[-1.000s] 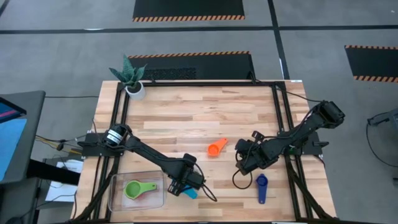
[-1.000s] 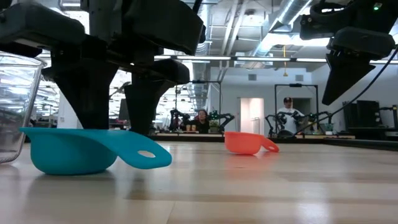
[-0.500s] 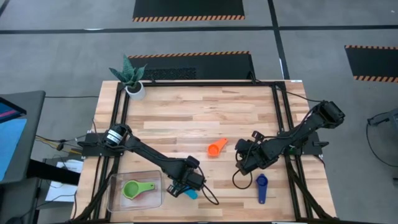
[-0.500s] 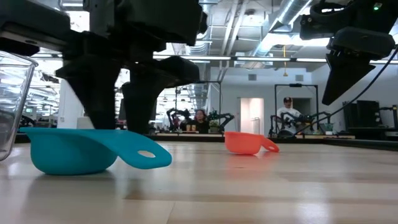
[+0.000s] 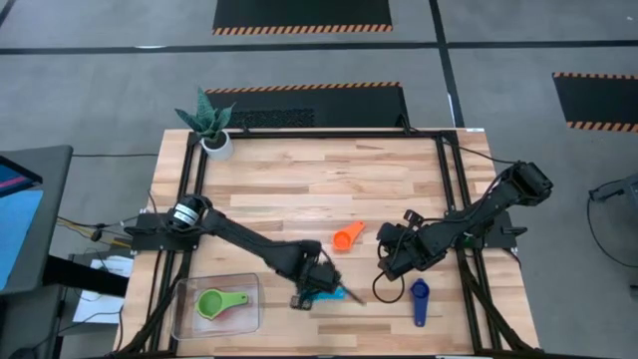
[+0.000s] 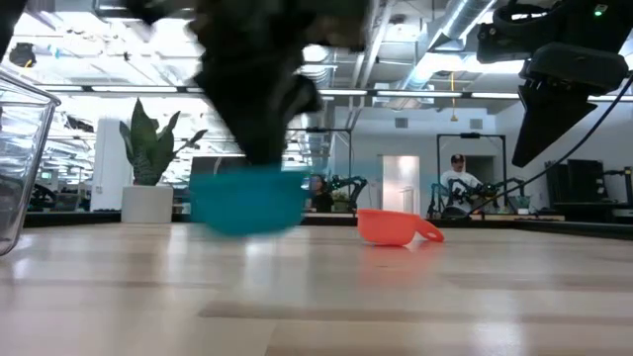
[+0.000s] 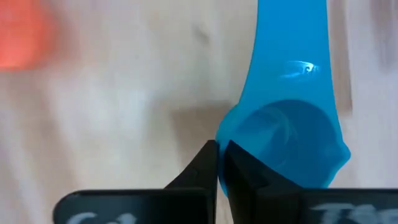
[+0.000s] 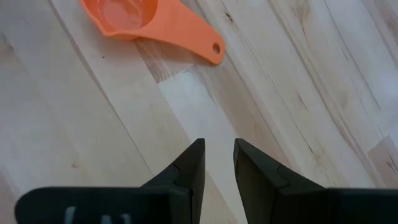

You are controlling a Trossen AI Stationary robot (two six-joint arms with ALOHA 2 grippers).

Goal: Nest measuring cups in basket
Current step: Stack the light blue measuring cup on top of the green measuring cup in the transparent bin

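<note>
- The left gripper (image 7: 219, 163) is pinching the rim of the light blue measuring cup (image 7: 291, 130), its two fingers (image 7: 200, 168) squeezed together on the cup's wall, with the flat handle pointing away from the wrist.
- In the low view that cup (image 6: 247, 199) is hanging clear of the wooden table (image 6: 396, 297) under the dark gripper body, so the lift is judged to be under way rather than only a grasp.
- From above, the left gripper (image 5: 317, 289) is sitting near the table's front edge, just beside the right wall of the basket (image 5: 182, 311), and has not yet crossed over it.
- The basket, a clear shallow tray at the front left corner, is already holding the green measuring cup (image 5: 217, 302); something reddish is showing under the green cup's handle, possibly a red cup, though that cannot be told for sure.
- The right gripper (image 8: 217, 163) is waiting over bare wood right of centre, its fingers a little apart and holding nothing.
- The orange measuring cup (image 5: 347, 236) is lying loose near the table's middle, close to the right gripper.
- The dark blue measuring cup (image 5: 419, 299) is lying loose near the front edge, on the right.
- By this reckoning the task is roughly at its midpoint: one or two cups are in the basket, one is in hand, and at least two are left on the table.
- A small potted plant (image 5: 209, 125) is standing at the far left corner, well apart from the work.
</note>
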